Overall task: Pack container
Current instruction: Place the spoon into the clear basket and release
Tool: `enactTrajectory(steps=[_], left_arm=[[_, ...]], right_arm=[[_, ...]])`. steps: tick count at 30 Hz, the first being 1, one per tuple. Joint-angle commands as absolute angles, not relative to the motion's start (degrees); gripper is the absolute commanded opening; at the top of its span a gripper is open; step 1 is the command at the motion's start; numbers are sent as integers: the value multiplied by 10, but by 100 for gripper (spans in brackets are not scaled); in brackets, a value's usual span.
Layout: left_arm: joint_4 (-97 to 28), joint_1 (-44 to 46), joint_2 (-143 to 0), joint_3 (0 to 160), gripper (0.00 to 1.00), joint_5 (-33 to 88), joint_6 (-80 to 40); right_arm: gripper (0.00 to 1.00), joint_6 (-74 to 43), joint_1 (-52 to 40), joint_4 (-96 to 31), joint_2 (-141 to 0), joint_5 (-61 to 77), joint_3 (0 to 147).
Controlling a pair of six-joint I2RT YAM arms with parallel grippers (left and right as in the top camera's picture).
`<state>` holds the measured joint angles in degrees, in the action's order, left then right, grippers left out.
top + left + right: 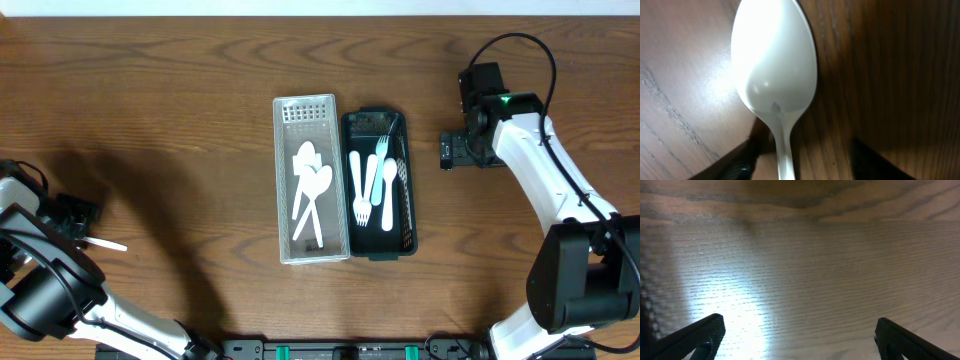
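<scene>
White plastic spoon point(775, 65) fills the left wrist view, bowl away from the camera and handle running back between the 2 dark fingers of the left gripper point(805, 152). It sits at the far left edge of the wooden table point(180, 100), well apart from the containers in the middle. Both fingers show as separate shapes on either side of the handle, which passes nearer the left one. They merely straddle it for now, since they are still closing. Taking the handle rather than the bowl seems sensible, because it leaves the bowl end free to go into a tray first.

At the centre, 2 long trays stand side by side and touching. The clear perforated tray point(283, 180) already holds several white spoons point(310, 185), and the black tray point(408, 200) holds about 4 pale pieces, forks point(372, 185) among them. Cutlery does not appear sorted by type, so this spoon could belong in either tray.

To the right of the black tray, the right gripper point(800, 335) has its jaws spread wide over bare wood and holds nothing (probably parked there to keep the trays unobstructed). Packing looks well along, with this spoon the only loose piece in view. A long carry to the right would come next, and a loose hold could let the spoon swivel.
</scene>
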<state>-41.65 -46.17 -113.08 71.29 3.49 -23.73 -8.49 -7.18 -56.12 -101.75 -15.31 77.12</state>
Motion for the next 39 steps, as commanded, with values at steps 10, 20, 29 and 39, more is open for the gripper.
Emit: enactTrajectory(steps=[10,20,29,39], left_arm=[[-434,-459,-1180,670,20,9,-230],[-437,-459,-1180,670,6,9,-230],[-456,-445,-1126,691,6,50,-231],[-468,-234,-875,707,6,53,-186]], right_arm=[[99,-80,-67,-564,-1010,-165,781],[99,-80,-67,-564,-1010,-165,781],[99,-81,-67,-559,-1010,-165,781],[99,-94,-46,-555,-1010,-136,811]])
